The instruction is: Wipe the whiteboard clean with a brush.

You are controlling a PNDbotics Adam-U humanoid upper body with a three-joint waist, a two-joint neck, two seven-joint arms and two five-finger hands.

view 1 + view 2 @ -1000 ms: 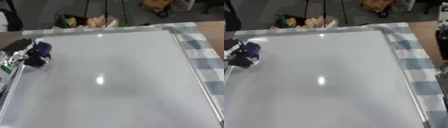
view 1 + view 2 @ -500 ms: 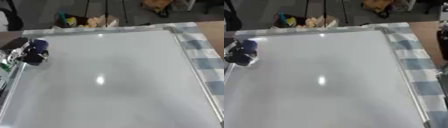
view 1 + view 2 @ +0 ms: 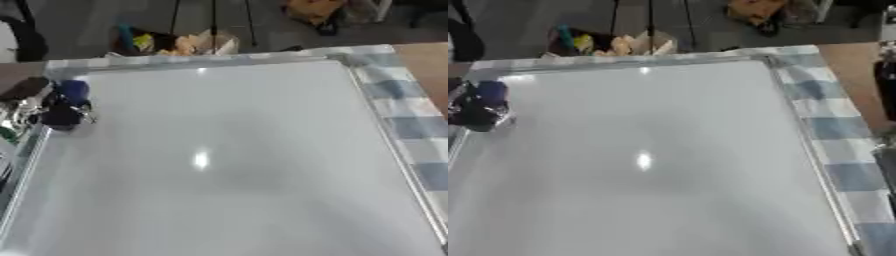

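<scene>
Most of the whiteboard (image 3: 227,155) reads as blank: its pale surface fills the frame from the upper left corner down to the bottom edge, and no ink marks show anywhere on it, only a bright spot of glare near the centre and a soft grey shading across the middle. At the upper left, just inside the board's left frame, sits the brush (image 3: 68,104), a dark block with a blue part on top, resting on or just above the surface. It is held by the left hand (image 3: 26,107), which comes in from the left edge with its fingers curled round the brush. Judging from the clean surface, the wiping looks nearly or wholly done; what may be left is the narrow strip along the left frame under and below the brush, and whether faint traces remain there I cannot tell. A blue-and-white checked cloth (image 3: 411,120) lies under the board and shows along its right and top sides. Part of the right hand appears at the right edge of the right eye view.
</scene>
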